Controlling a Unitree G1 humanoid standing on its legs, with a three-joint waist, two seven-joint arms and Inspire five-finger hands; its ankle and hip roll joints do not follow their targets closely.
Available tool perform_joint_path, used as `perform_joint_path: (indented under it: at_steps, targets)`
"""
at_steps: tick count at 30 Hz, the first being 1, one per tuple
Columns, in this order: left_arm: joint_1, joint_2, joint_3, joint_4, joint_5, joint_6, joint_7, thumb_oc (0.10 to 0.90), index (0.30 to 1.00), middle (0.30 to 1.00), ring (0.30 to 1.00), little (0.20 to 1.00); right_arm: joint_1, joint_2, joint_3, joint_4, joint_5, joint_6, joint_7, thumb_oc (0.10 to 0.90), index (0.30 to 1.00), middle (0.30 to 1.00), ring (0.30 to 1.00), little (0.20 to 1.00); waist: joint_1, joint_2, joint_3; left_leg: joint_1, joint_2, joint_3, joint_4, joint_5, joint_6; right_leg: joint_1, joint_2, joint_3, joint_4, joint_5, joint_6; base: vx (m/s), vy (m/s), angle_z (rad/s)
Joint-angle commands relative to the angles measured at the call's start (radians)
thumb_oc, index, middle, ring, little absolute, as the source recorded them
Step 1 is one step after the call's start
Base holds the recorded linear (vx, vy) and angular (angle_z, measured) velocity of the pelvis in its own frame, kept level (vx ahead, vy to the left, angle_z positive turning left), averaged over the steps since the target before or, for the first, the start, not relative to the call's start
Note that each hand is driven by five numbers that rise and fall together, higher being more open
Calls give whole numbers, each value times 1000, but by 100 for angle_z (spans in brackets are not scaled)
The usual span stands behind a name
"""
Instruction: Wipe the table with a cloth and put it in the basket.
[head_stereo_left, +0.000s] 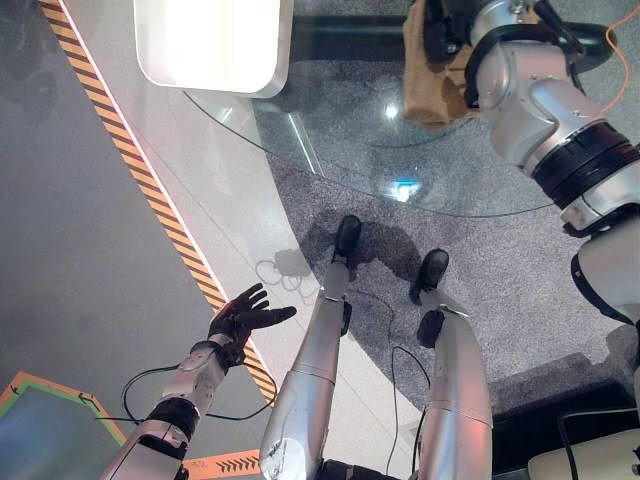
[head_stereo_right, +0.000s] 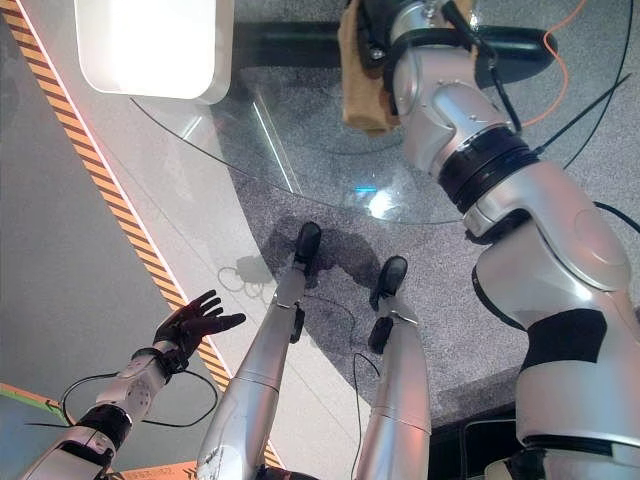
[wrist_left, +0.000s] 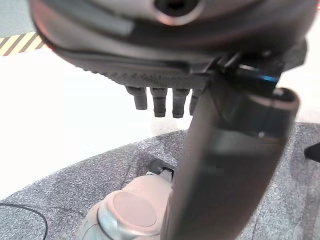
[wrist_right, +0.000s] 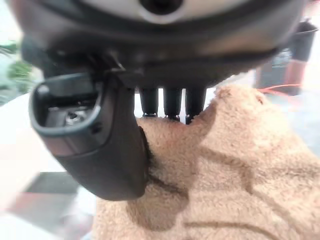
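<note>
you will find no legible text, label, number or brand mark on any surface here. the one sign-like marking is the orange-and-black diagonal hazard stripe (head_stereo_left: 150, 195) set into the grey floor; it carries a pattern only, no characters. a short orange strip with black chevrons (head_stereo_left: 225, 463) lies on the floor at the near edge; it bears some small, illegible lettering.
</note>
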Motion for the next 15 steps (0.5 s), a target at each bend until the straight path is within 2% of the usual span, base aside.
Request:
perform_joint_path:
  at_steps: [1, 9, 15]
  targets:
    - [93, 12, -18, 19, 18, -21, 12, 800, 900, 900, 900, 900, -72, 46, -20, -117, -42, -45, -81, 100, 300, 300, 300, 200, 12, 10, -16, 31, -75, 35, 61, -101, 95, 100, 6, -48, -196, 77, 60, 0, 0, 0]
    - [98, 9, -17, 25, 25, -32, 5, 800, 900, 900, 900, 900, -46, 72, -33, -159, -69, -74, -71, 100, 300, 300, 300, 200, 19, 11, -16, 31, -80, 30, 61, -101, 99, 104, 3, -53, -198, 78, 64, 3, -1, 3]
    - [92, 7, -14, 29, 29, -30, 4, 800, 900, 900, 900, 900, -28, 86, -38, -178, -97, -47, -58, 100, 300, 300, 300, 200, 20, 13, -16, 30, -83, 28, 60, -99, 100, 102, 2, -53, -197, 78, 67, 0, 0, 1]
